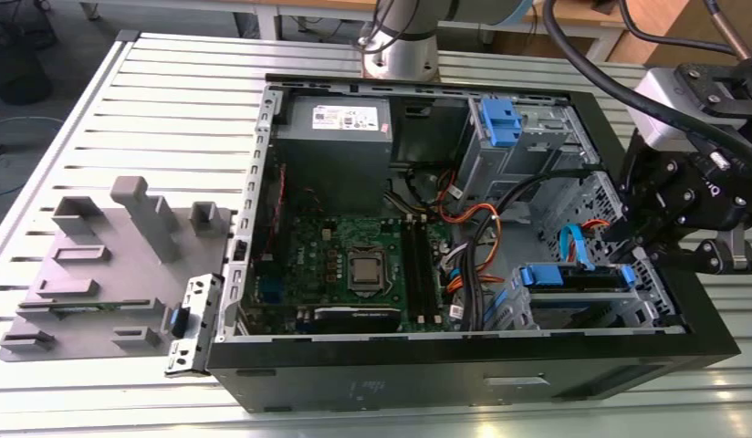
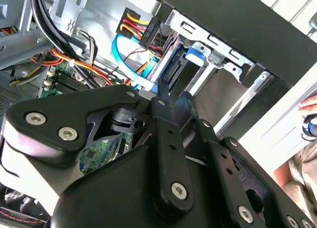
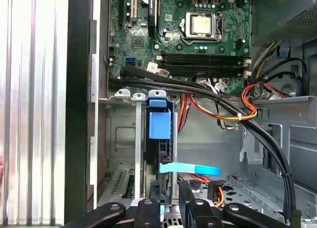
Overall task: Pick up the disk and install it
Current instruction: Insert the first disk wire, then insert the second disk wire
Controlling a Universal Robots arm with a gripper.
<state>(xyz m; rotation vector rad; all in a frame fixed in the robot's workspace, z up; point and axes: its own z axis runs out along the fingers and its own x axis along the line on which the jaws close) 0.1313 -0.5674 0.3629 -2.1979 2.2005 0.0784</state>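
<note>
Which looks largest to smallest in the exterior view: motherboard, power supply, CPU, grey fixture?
1. Grey fixture
2. Motherboard, partly under cables
3. Power supply
4. CPU

disk (image 3: 159, 124) mostly hidden in bay (image 3: 138, 139), tool (image 3: 168, 206) cut off by edge

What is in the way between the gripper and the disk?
In the first wrist view, a light-blue flat cable crosses between the gripper and the disk, which already sits in the drive cage.

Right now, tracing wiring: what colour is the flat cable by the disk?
Light blue flat cable; first wrist view.
</note>
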